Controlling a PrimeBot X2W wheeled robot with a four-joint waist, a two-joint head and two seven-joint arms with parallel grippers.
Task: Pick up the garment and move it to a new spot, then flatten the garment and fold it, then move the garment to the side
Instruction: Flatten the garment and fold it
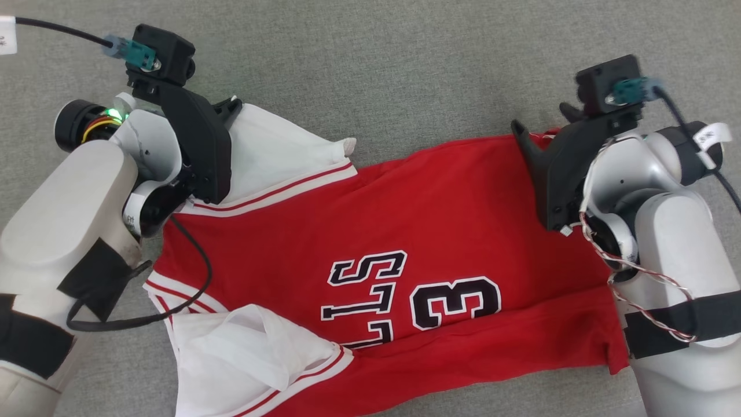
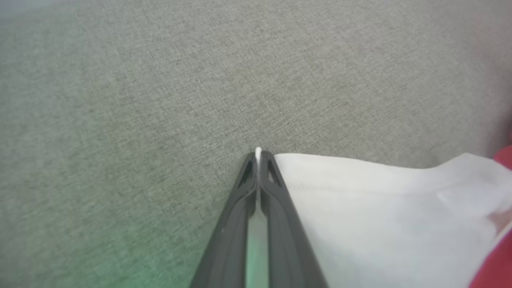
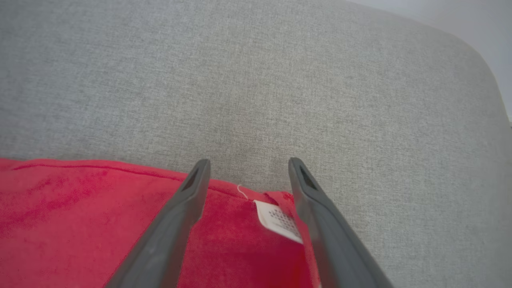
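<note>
Garment (image 1: 405,214) on grey fabric (image 1: 370,58) — left gripper (image 2: 259,154) pinching it, right gripper (image 3: 248,164) spread.

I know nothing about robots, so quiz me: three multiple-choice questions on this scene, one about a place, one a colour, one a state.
1. Where is the small white tag?
A) on the printed number
B) at the edge of the jersey, between the fingers of the right end effector
C) on the collar

2. What is the jersey's main colour?
A) blue
B) red
C) green

3. How is the left end effector?
A) wide open
B) gripping a cable
C) shut on the white sleeve

Answers:
1 B: the right wrist view shows it between the two spread fingers.
2 B: the body is red with white trim.
3 C: its fingers meet with a white sliver pinched between them.
</note>
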